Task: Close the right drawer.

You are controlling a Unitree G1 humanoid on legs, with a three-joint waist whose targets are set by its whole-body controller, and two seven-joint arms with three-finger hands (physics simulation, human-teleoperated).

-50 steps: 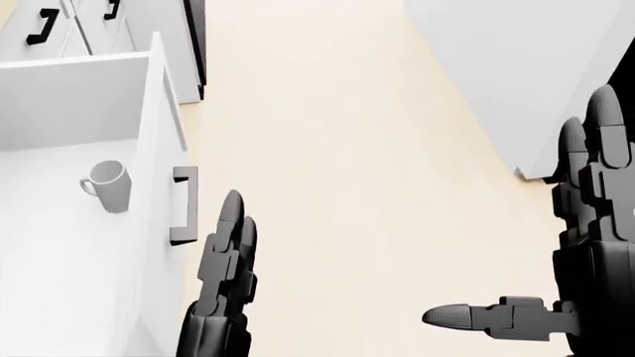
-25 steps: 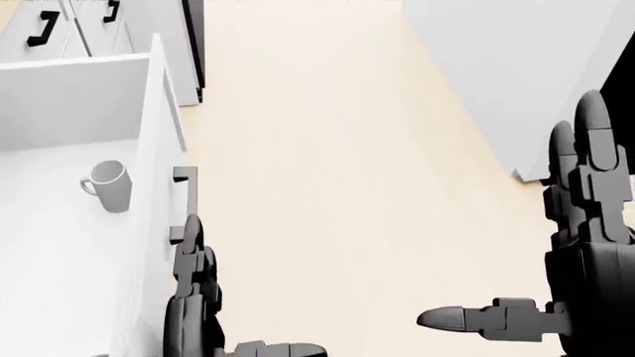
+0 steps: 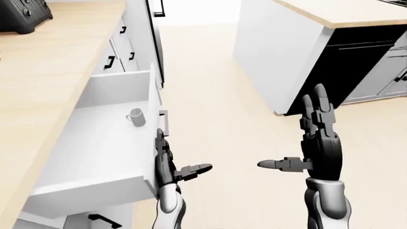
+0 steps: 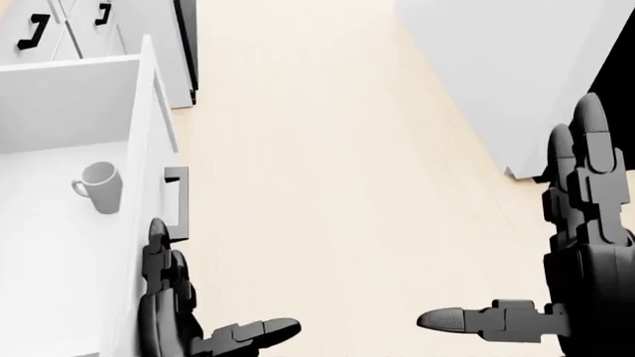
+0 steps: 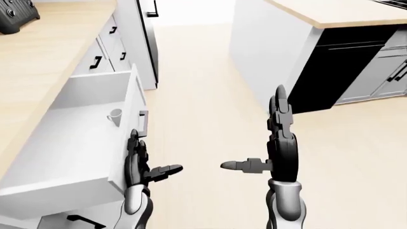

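The white drawer (image 3: 95, 143) stands pulled far out from the cabinet run at the left of the left-eye view. A grey mug (image 3: 135, 116) lies inside it. Its front panel (image 4: 149, 171) carries a grey bar handle (image 4: 179, 204). My left hand (image 3: 170, 162) is open, fingers flat against the drawer front just below the handle, thumb pointing right. It also shows in the head view (image 4: 173, 312). My right hand (image 3: 315, 138) is open and empty, raised over the floor to the right, fingers upright.
A light wood counter (image 3: 38, 71) tops the left cabinets, with a black appliance (image 3: 22, 14) at its far end. A white island (image 3: 286, 52) with a wood top stands at the right. Pale floor (image 3: 210, 105) runs between them.
My left hand has moved left from over the floor onto the drawer front below the handle. The head view has shifted slightly. The right hand has hardly moved.
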